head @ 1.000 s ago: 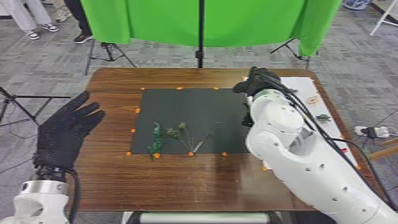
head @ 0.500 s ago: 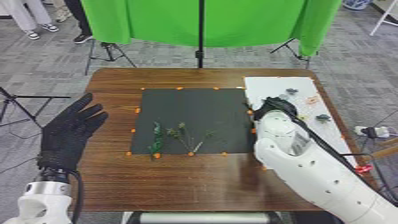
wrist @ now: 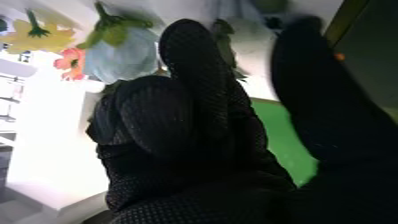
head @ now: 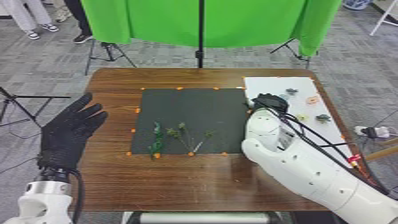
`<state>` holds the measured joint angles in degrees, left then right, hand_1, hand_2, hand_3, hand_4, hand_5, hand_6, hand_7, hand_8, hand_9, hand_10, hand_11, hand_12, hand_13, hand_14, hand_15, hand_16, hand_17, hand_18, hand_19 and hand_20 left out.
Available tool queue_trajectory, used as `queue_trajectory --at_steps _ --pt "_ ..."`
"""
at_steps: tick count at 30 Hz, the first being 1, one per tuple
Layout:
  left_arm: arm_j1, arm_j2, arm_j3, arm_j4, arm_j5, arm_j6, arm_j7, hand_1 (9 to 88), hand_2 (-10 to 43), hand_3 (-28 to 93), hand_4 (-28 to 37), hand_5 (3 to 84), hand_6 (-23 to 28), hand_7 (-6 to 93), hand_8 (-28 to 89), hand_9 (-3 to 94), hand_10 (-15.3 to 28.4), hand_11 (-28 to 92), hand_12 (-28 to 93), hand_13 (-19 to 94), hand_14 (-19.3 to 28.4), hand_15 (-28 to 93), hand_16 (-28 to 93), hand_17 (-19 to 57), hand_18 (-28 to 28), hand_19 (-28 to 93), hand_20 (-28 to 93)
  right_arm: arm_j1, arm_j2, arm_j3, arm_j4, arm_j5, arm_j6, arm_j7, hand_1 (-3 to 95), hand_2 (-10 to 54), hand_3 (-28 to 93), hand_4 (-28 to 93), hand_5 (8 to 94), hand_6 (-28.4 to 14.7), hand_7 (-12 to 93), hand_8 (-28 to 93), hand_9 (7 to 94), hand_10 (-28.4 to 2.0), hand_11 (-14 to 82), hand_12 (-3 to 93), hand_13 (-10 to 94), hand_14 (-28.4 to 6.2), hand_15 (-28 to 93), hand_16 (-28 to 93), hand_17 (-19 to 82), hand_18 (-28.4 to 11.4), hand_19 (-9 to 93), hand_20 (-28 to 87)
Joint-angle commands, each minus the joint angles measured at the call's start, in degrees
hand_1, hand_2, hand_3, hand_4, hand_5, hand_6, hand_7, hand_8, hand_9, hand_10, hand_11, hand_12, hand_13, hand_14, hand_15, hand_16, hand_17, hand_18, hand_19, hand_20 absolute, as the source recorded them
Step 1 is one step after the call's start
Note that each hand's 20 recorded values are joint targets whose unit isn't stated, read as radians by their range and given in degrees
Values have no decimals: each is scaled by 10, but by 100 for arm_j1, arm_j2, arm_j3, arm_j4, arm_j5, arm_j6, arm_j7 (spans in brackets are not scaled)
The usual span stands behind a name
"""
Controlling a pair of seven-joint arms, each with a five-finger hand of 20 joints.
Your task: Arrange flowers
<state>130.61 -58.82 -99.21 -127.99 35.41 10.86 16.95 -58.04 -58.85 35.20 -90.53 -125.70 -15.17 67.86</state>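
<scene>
Smooth white shells, rounded at the joints, cover the left arm (head: 42,201) and right arm (head: 306,169); black cables (head: 80,192) trail beside both, and the gloves (wrist: 191,205) are black, finely meshed fabric.

Green stems (head: 157,138) on black mat (head: 191,106)

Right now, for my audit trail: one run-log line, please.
right hand: over sheet; left hand: left of mat, open; sprigs: on mat; flowers: on sheet
</scene>
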Motion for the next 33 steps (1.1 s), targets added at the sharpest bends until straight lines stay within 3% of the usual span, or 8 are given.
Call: queue_trajectory --at_steps 1,4,14,20,28,29,30,33 --pt "18 -42 23 51 -23 -39 -26 252 69 802 -218 415 111 123 -88 370 208 277 114 257 275 537 -86 -97 251 528 135 -601 -19 -46 338 194 339 -72 592 -95 623 -282 902 -6 178 58 918 -93 369 261 808 -76 760 170 420 -262 932 422" --pt "64 -53 -17 33 -8 -10 -19 253 69 801 -219 415 111 124 -88 371 208 277 114 257 274 537 -86 -98 251 528 135 -627 123 -58 260 118 694 -82 587 -95 657 -283 917 -9 182 83 937 -82 374 250 842 -65 740 184 432 -252 932 470" --pt "135 -60 -60 2 -30 6 -15 252 71 802 -217 415 111 122 -88 372 208 277 114 257 275 538 -86 -98 251 529 134 -128 626 -167 -10 -226 2175 62 560 -95 744 -283 927 -26 193 122 937 -100 432 233 839 -68 785 200 442 -255 932 546" --pt "144 -49 -76 -6 -28 19 -7 252 71 803 -217 415 112 123 -88 372 208 277 114 257 274 538 -86 -98 251 529 134 -17 697 -91 -193 -364 2413 -13 558 -95 761 -283 931 -35 196 135 937 -105 450 230 837 -71 803 200 442 -257 932 575" --pt "272 37 -72 -22 -88 77 181 251 71 804 -218 414 111 123 -88 371 208 277 114 257 275 539 -86 -98 251 529 133 87 755 -121 -724 -658 2963 -55 551 -95 790 -283 935 -42 199 156 937 -111 474 221 843 -73 816 199 446 -263 932 598" --pt "317 83 -70 -33 -114 103 257 251 71 804 -219 414 111 123 -88 371 209 277 114 257 275 539 -86 -98 251 529 133 142 745 -149 -791 -692 3017 -75 550 -95 793 -283 936 -42 198 157 937 -111 476 220 844 -74 818 199 446 -264 932 600" --pt "288 61 -71 -30 -91 107 200 251 71 804 -219 414 111 123 -88 371 208 277 114 257 275 539 -86 -97 251 529 133 129 733 -110 -883 -743 2986 -90 549 -95 795 -283 936 -42 200 159 937 -112 478 220 845 -74 818 199 446 -265 932 602" --pt "316 109 -59 -32 -119 125 285 251 71 804 -218 415 111 122 -88 371 208 276 114 257 275 539 -86 -98 251 530 133 158 639 -45 -1129 -825 2946 -184 545 -95 803 -283 936 -45 204 164 937 -111 484 219 848 -75 822 201 449 -271 932 608"
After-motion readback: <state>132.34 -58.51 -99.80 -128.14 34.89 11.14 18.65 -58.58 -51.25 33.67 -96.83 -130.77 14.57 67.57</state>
